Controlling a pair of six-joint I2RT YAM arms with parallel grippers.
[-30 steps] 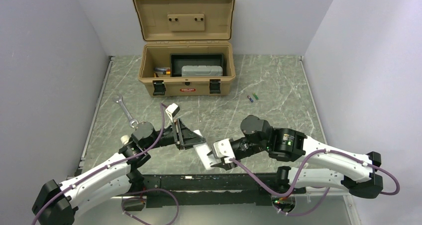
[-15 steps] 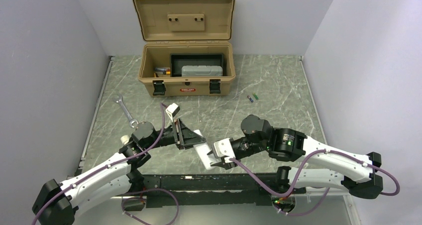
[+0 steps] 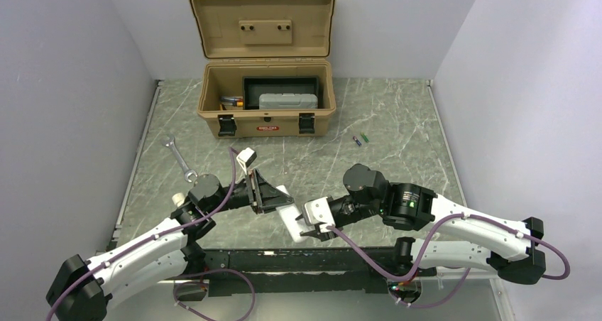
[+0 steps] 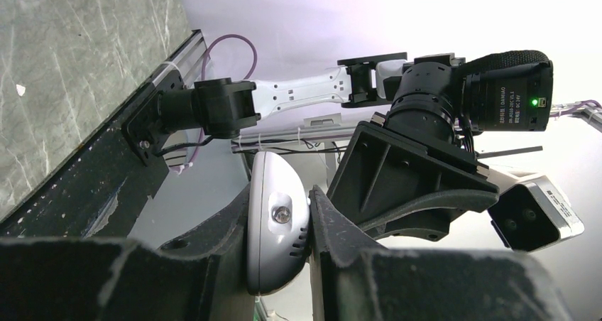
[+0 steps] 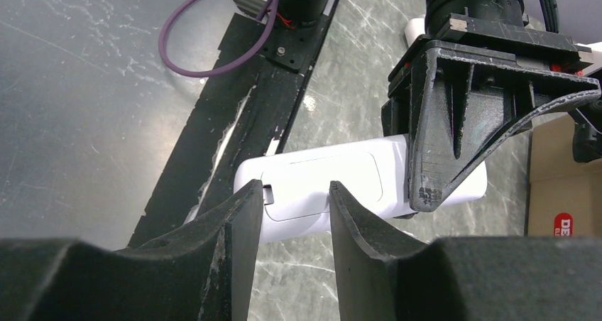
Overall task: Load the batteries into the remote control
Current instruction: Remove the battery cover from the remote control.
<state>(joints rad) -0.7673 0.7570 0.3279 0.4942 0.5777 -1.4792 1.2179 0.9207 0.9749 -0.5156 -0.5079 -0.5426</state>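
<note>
Left gripper [image 4: 280, 195] clamped on remote [image 4: 277, 244]. Right gripper [image 5: 295, 192] part-open at its back cover [image 5: 355, 179], gripping nothing. Batteries [image 3: 361, 139] on surface [image 3: 405, 122], well away.

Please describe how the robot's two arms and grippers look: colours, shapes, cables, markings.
The left arm and right arm have white shells, black joints and a purple cable each. The left gripper and right gripper have black ribbed triangular fingers. A green light glows on the right arm.

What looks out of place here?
The two batteries lie loose right of the toolbox, far from the remote, which the left gripper holds. A wrench lies loose left of the toolbox, outside it. Nothing looks spilled or broken.
</note>
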